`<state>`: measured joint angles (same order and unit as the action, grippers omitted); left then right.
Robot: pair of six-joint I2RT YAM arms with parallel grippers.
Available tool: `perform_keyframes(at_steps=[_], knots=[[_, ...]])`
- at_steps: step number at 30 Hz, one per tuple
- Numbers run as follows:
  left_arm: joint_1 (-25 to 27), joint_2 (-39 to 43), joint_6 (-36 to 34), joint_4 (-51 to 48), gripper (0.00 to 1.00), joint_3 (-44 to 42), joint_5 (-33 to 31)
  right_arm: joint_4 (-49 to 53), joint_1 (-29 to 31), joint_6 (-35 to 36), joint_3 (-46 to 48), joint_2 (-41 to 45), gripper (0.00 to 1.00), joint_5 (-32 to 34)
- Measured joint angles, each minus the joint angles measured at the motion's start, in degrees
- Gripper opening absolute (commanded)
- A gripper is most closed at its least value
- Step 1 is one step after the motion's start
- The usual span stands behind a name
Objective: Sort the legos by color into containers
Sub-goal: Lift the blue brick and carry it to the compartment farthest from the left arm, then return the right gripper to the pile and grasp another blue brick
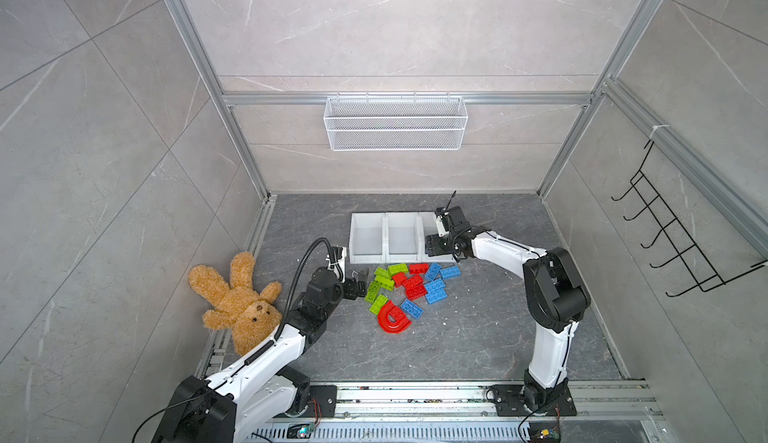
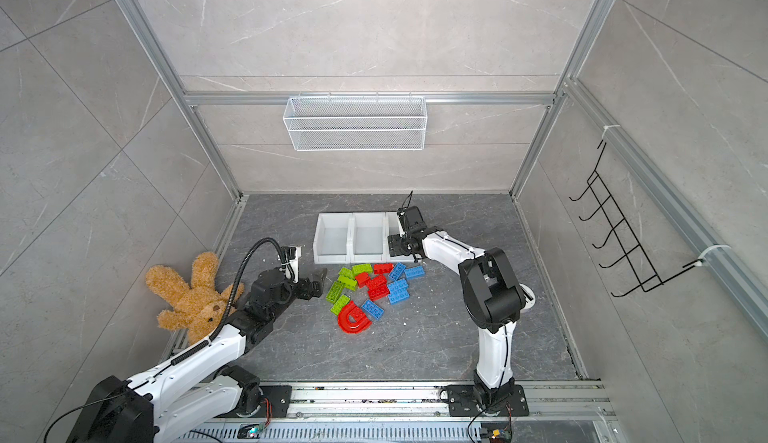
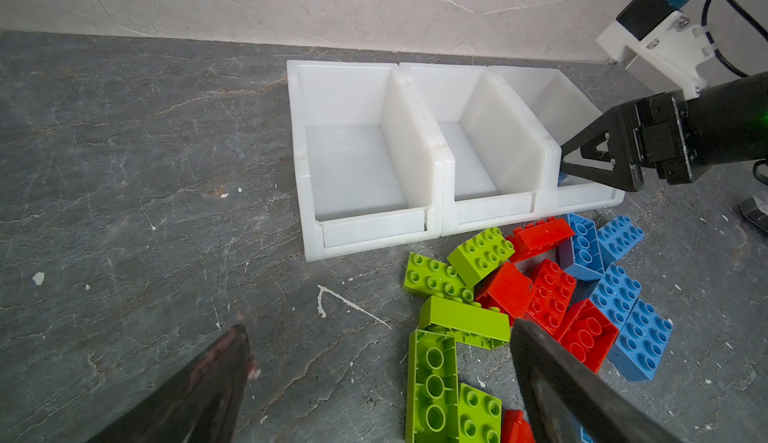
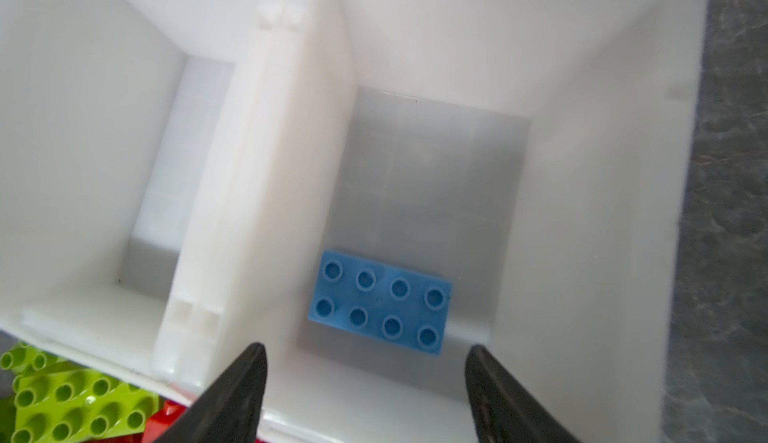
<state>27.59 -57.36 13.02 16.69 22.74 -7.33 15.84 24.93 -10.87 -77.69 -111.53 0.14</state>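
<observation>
Three white bins [image 3: 436,158] in a row, blue brick [image 4: 380,301] in rightmost, right gripper [image 4: 365,348] above it, jaws spread, left gripper [image 3: 379,326] jaws spread beside loose bricks [image 1: 409,285].

Three white bins [image 3: 365,229] stand in a row on the dark floor [image 3: 145,170]. Just in front of the bins lies a heap: green bricks [image 3: 465,320], then red bricks [image 3: 548,295], then blue bricks [image 3: 615,291] before the end bin [image 3: 586,202]. The right gripper [image 3: 562,159] hangs over that bin's front edge, jaws spread well apart. The left gripper [image 3: 380,328] sits farther in front of the bins, jaws wide apart, one finger [image 3: 552,362] overlapping the heap.
</observation>
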Motion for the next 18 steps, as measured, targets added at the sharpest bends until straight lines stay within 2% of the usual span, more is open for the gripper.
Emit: perform_keyframes(at_steps=[4,9,13,18], knots=[[0.00,0.00,0.00,0.00,1.00,0.00,0.00,0.61,0.15,0.13,1.57,3.21,0.69,-0.85],[0.00,0.00,0.00,0.00,0.99,0.00,-0.02,1.40,3.23,1.09,8.07,14.43,0.60,-2.32],[0.00,0.02,0.02,0.00,0.99,0.00,-0.02,2.12,10.82,2.54,13.00,21.16,0.59,-3.06],[0.00,0.15,0.02,0.00,1.00,0.00,-0.02,3.50,17.81,4.44,18.82,22.27,0.56,-6.01]])
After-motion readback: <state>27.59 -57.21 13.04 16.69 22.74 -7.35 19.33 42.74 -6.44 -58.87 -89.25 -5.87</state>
